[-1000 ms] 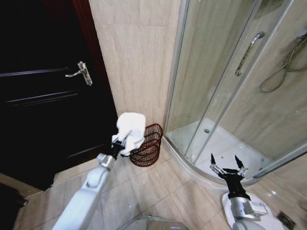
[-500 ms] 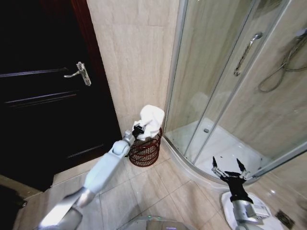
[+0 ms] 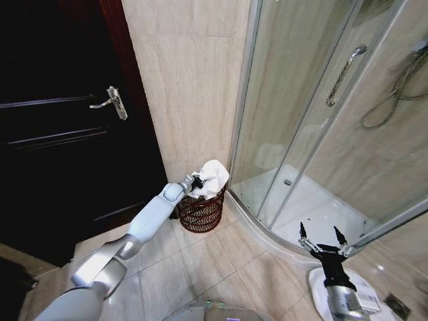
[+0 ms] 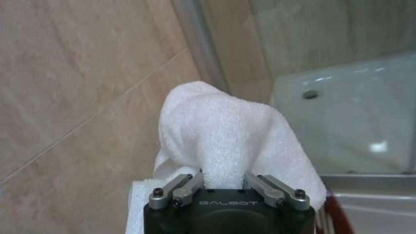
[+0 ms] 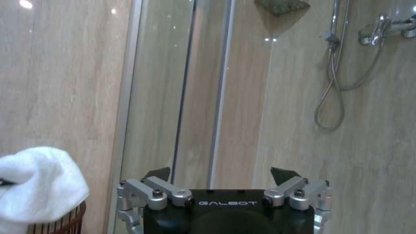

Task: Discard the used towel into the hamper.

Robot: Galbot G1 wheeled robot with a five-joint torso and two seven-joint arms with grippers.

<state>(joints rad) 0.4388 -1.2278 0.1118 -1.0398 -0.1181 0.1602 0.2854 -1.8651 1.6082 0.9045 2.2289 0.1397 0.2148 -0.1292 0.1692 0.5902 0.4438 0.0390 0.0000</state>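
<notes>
A white towel [image 3: 212,176] hangs bunched right over the rim of the dark reddish-brown wire hamper [image 3: 200,212], which stands on the floor against the beige wall. My left gripper [image 3: 196,181] is shut on the towel, arm stretched forward. From the left wrist, the towel [image 4: 224,134] bulges out between the fingers [image 4: 172,189]. My right gripper [image 3: 323,239] stands open low at the right, near the shower tray, holding nothing. The right wrist view catches the towel [image 5: 39,183] and the hamper's rim [image 5: 65,223] at its edge.
A glass shower enclosure [image 3: 314,120] with a curved raised tray [image 3: 267,231] stands right of the hamper. A dark door [image 3: 60,134] with a lever handle [image 3: 112,100] is on the left. Tiled floor [image 3: 180,267] lies open in front of the hamper.
My left arm has reached forward and right with the towel, then lowered it from above the hamper down to its rim. The right gripper has stayed low, drifting slightly right.
</notes>
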